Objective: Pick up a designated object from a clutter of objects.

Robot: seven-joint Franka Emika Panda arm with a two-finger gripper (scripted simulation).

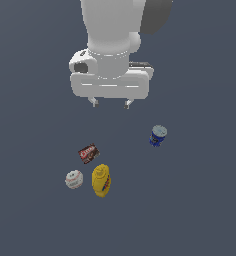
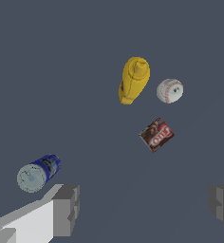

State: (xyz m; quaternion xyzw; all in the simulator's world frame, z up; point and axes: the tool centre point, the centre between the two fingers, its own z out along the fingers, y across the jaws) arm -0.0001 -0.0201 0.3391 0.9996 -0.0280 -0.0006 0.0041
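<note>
On the plain grey floor (image 1: 200, 210), the blue can (image 1: 158, 135) stands apart.

The exterior view looks steeply down from farther off; the closer wrist view shares the floor clutter (image 1: 90, 170).

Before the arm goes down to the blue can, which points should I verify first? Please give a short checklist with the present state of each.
1. Gripper open, nothing held: ok.
2. Blue can in sight in both views: ok.
3. Can apart from yellow bottle, baseball and brown box: ok.
4. Gripper over the can: not ok; the can sits toward the exterior view's right.
5. Fingers lined up across the can: cannot tell.
</note>
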